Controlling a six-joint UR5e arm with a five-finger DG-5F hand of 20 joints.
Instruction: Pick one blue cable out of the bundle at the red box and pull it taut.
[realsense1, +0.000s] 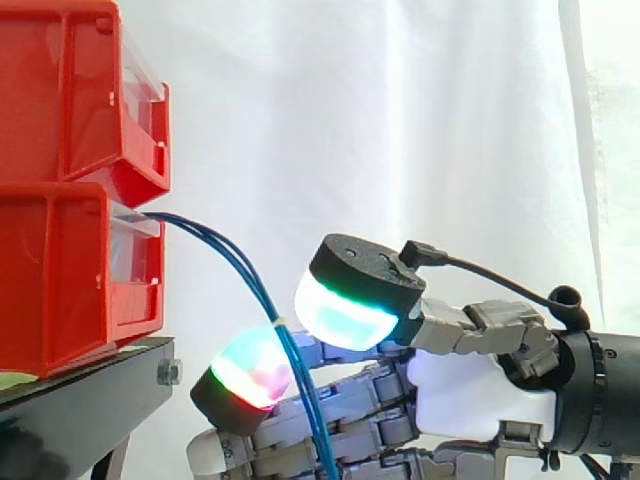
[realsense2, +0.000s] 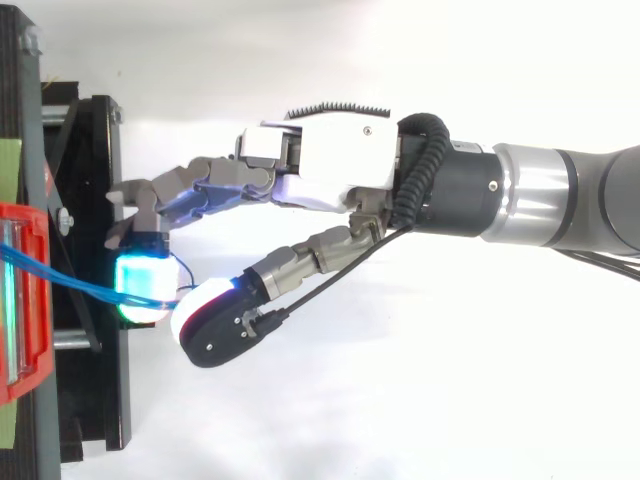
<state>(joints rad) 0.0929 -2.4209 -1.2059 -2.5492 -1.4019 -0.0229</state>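
Robot hand (realsense2: 330, 165) clenched in pinch on blue cables (realsense1: 306, 400), strands caught between thumb (realsense1: 345, 310) and glowing fingertip pad (realsense1: 250, 372), just off front of lower red bin (realsense1: 60, 270) on black stand (realsense1: 80, 385). Strands leave bin mouth, arc slack toward arm, then drop past pads. One strand or several in pinch: cannot tell. Bin lies ahead of fingertips; cable runs from bin back along arm's line. Taut pull likely calls for straight retreat away from bin. No legible labels or writing.

support: black stand (realsense1: 95, 385) | on it: red bin (realsense1: 60, 275) | stacked above: second red bin (realsense1: 70, 90)
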